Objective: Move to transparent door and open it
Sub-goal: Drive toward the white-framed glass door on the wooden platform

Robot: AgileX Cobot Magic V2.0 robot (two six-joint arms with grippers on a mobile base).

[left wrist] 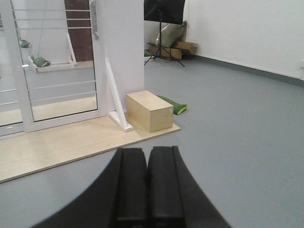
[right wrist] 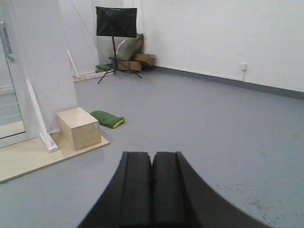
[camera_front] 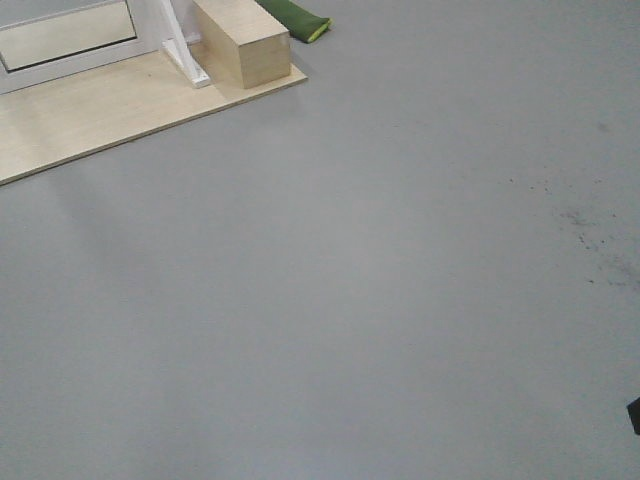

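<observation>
The transparent door (left wrist: 57, 61) is a tall glass panel in a white frame with thin horizontal bars, at the upper left of the left wrist view. Its grey pull handle (left wrist: 94, 21) is on the right stile. The door looks closed and stands on a plywood platform (left wrist: 57, 142). Its bottom edge shows in the front view (camera_front: 65, 35), and its handle shows at the left edge of the right wrist view (right wrist: 4, 40). My left gripper (left wrist: 147, 149) and right gripper (right wrist: 152, 154) are both shut and empty, well short of the door above grey floor.
A white panel (left wrist: 123, 47) with a slanted brace (left wrist: 115, 95) stands right of the door. A plywood box (left wrist: 149, 110) and a green bag (left wrist: 173, 104) lie beside it. A black music stand (right wrist: 115, 21) and cardboard boxes (right wrist: 137, 59) are at the back wall.
</observation>
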